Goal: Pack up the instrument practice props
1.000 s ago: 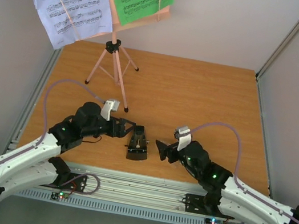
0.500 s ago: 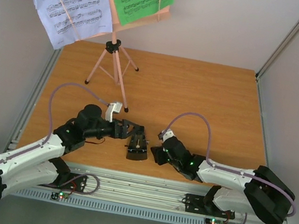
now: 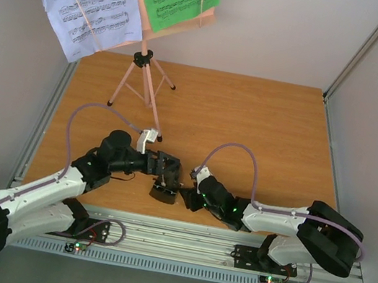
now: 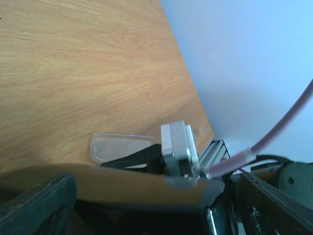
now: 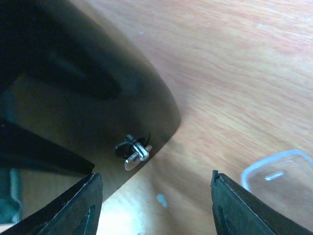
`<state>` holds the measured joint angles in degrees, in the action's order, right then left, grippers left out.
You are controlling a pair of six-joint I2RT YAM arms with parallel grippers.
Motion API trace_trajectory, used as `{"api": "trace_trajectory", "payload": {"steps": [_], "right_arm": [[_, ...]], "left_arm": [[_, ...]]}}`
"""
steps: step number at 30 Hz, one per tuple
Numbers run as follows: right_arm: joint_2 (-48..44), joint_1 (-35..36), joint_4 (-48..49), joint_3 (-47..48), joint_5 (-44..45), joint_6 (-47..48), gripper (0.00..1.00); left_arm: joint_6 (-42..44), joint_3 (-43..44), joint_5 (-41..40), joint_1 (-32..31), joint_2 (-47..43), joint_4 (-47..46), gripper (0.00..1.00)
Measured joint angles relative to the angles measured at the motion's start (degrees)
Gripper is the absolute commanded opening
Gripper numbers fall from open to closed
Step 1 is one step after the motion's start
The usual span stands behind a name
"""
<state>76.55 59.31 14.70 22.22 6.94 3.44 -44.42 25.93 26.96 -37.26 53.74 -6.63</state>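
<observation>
Left gripper (image 3: 166,173) spread wide, right gripper's (image 3: 187,198) hold unclear: steady the metronome (image 3: 163,194) squarely before fitting its clear cover (image 5: 279,171).

right claw (image 3: 188,198) has swung left to the metronome (image 3: 162,194), now clear of the left claw (image 3: 164,172).

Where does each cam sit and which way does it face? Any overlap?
Top external: above and behind the bases, looking down on the table; both arms, left gripper and right gripper meeting at the metronome, music stand far left.
Left wrist: over the wood, facing right toward the wall; own fingers at the bottom corners, the right arm's camera block ahead.
Right wrist: low, facing left and down at the metronome; own fingers at the bottom.
Shared: both wrist views catch the clear cover.
</observation>
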Motion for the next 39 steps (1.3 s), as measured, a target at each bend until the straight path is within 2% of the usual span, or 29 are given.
{"api": "trace_trajectory", "payload": {"steps": [6, 10, 17, 26, 31, 39], "right_arm": [[1.62, 5.33, 2.91, 0.0, 3.41, 0.02, 0.67], [1.27, 6.49, 4.07, -0.26, 5.44, -0.02, 0.73], [-6.25, 6.49, 4.52, -2.6, 9.05, 0.17, 0.98], [-17.94, 6.49, 0.52, -3.85, 8.02, 5.62, 0.99], [-20.55, 6.49, -2.56, -0.28, 7.08, 9.64, 0.98], [-20.76, 6.49, -4.33, 7.06, 4.44, 15.45, 0.99]], "left_arm": [[0.11, 0.68, 1.6, 0.0, 2.32, -1.95, 0.9], [1.03, 1.49, 0.98, -0.02, 2.56, -0.31, 0.9], [5.09, 3.54, -3.89, -0.31, -1.07, 8.98, 0.94], [9.64, 7.8, -11.82, -0.37, -5.38, 21.11, 0.99], [12.35, 12.94, -11.82, -0.35, -5.33, 28.13, 0.99], [19.08, 26.8, -9.38, 1.66, -3.82, 40.13, 0.99]]}}
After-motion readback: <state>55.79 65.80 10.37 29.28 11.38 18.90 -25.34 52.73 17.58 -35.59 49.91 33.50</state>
